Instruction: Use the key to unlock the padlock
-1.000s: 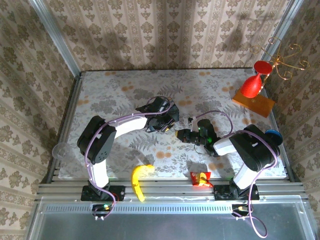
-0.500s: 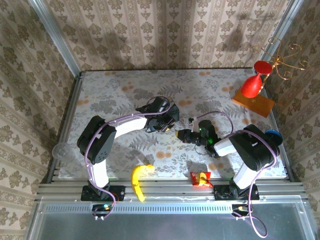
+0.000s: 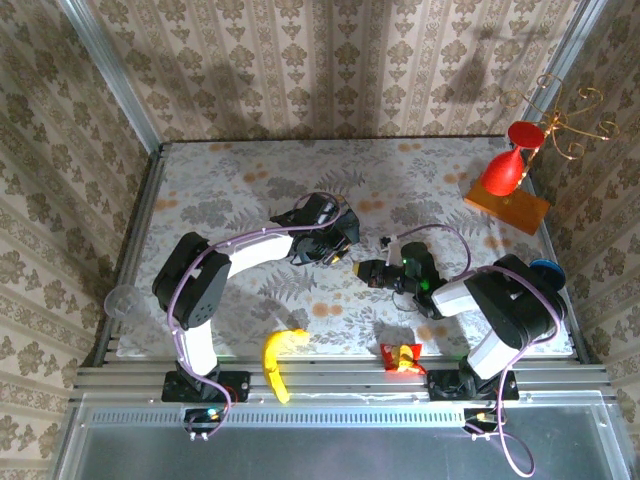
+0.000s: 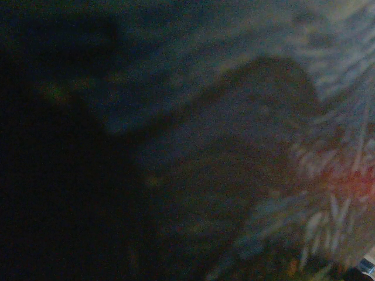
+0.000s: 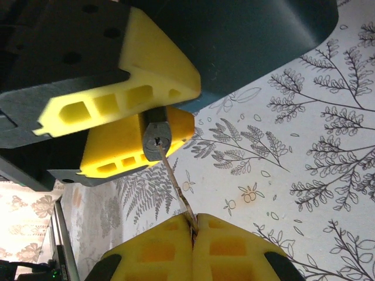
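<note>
Slim metal key [image 5: 174,184] tip at grey padlock [image 5: 156,136]
Ribbed yellow pads [image 5: 117,99] of left pincer [image 5: 170,114] clamp padlock; right pincer [image 5: 193,225] pinches key.

Half the padlock [image 5: 157,135] hidden — key [image 5: 174,186] head too.

Small grey metal padlock [image 5: 157,136] is showing a dull, brushed face. Thin silvery metal key [image 5: 174,181] is glinting, smooth. Right gripper [image 5: 193,221]: yellow moulded-plastic pads [image 5: 234,252] are looking matt. Dark blue tin box [image 5: 263,35] is reading smooth, low sheen. Fern-printed tablecloth [image 5: 304,146] is looking matt.
</note>
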Robot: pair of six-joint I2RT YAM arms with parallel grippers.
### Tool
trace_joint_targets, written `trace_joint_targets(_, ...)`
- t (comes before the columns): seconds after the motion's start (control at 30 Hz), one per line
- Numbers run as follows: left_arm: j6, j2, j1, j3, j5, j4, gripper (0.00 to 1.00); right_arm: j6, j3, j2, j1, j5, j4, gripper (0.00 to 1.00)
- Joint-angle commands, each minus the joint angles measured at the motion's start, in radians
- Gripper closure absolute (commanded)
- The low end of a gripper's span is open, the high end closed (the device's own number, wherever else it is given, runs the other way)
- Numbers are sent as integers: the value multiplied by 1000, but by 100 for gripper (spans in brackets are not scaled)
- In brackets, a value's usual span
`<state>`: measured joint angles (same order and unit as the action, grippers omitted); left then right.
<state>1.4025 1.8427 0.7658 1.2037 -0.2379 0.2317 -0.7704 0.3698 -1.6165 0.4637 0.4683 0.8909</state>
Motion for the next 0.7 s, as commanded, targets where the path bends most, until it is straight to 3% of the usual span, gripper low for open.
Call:
trace_joint_targets(0.0, 12, -25, 3, -13, -46, 14, 100, -13, -5, 30, -6, 27, -5, 100)
trace_joint_targets(0.3, 5, -26, 3, -12, -52, 4, 100, -11, 30, 9, -5, 48, -35, 100)
trace_joint_targets(0.67, -2, -30, 3, -14, -55, 4, 100, -46, 44, -79, -5, 69, 54, 100)
